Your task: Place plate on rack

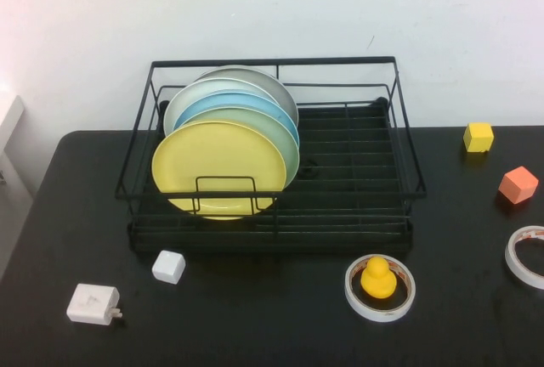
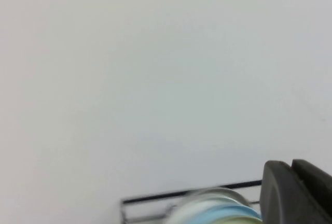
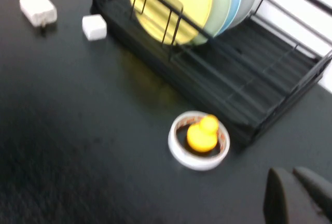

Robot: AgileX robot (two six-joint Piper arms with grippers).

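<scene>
The pale-yellow plate [image 1: 217, 167] stands on edge in the black wire rack [image 1: 357, 172], at the front of a row of plates on the rack's left side. The right wrist view shows the same plate [image 3: 176, 1] in the rack [image 3: 249, 79]. No arm shows in the high view. My left gripper [image 2: 290, 166] is shut on nothing, facing the white wall above the rack's top rail [image 2: 155, 198]. My right gripper [image 3: 291, 172] is shut and empty over the dark table, on the near side of the rack.
Behind the yellow plate stand a pale-green plate [image 1: 287, 148], a light-blue one [image 1: 229, 104] and a grey one [image 1: 255, 78]. On the table lie a white cube [image 1: 168, 267], a white charger [image 1: 92, 304], a tape roll around a yellow duck [image 1: 380, 286], a yellow cube [image 1: 478, 137], an orange cube [image 1: 518, 184] and another tape roll [image 1: 527, 255].
</scene>
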